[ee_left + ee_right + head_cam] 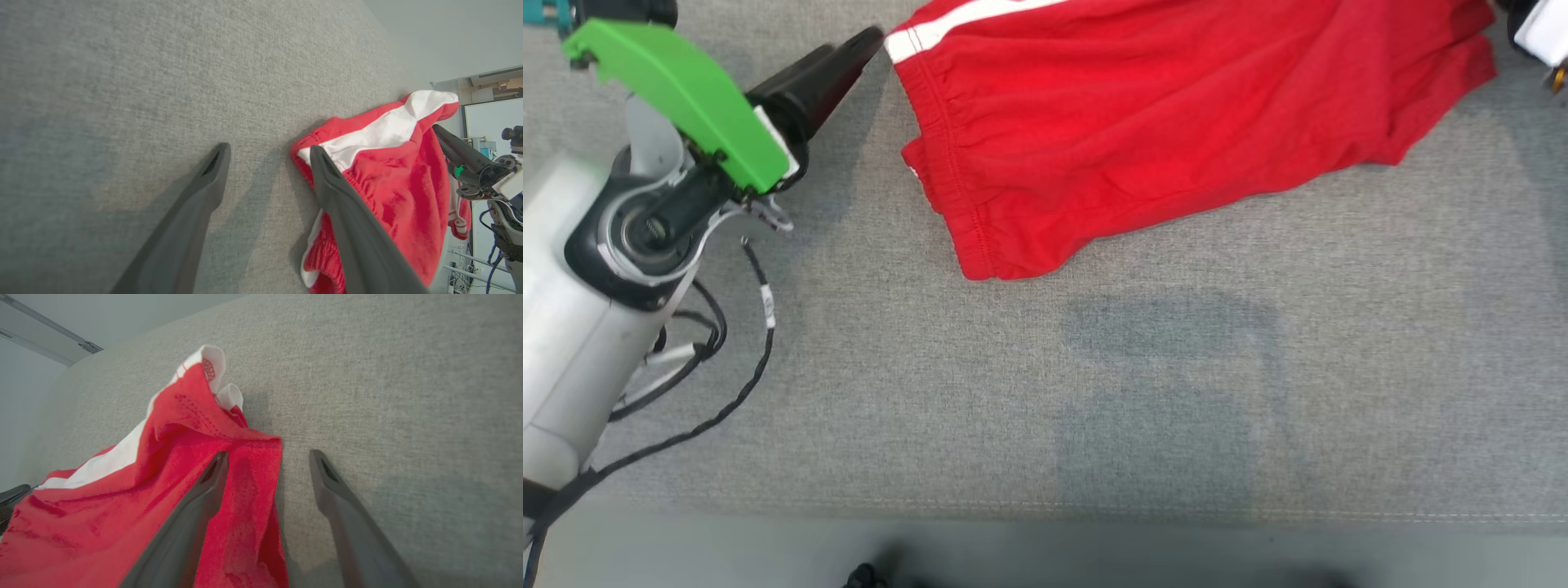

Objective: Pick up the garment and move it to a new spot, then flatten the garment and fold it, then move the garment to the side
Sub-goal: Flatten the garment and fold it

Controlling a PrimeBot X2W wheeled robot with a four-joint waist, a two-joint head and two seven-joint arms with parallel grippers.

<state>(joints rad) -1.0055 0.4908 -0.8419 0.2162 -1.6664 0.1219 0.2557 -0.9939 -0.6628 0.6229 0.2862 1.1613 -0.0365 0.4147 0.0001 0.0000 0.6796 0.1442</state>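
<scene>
**Item: red shorts on a grey cloth surface, both claws open**

Grey woven cloth surface [1176,392], with a pale wall [429,32] behind it in the wrist views. On it we list one garment [1176,122] — red shorts with a white side stripe [964,20] and a gathered elastic waistband [931,139]. It lies slack and creased, not lifted.

The left gripper [269,149] is at the waistband end of the garment, its fingers [188,212] spread wide with nothing between them. One finger hangs over the waistband edge, the other over bare surface beside the garment. We cannot tell whether a tip grazes the cloth.

The right gripper [269,454] is at the garment's opposite, leg end, its fingers [188,522] likewise spread and empty. One is over the rumpled hem corner [265,445], its partner off the garment.

Hazards, in our judgement:
- Each claw straddles the garment's edge, so closing there may catch only a top layer or thin lip — which would slip out on the pull.
- The leg end is bunched and partly turned up. Pressing it flat as it lies would set a crease into the fold.
- Uneven pull from the garment's two ends would skew it, and the elastic would gather the cloth.
</scene>
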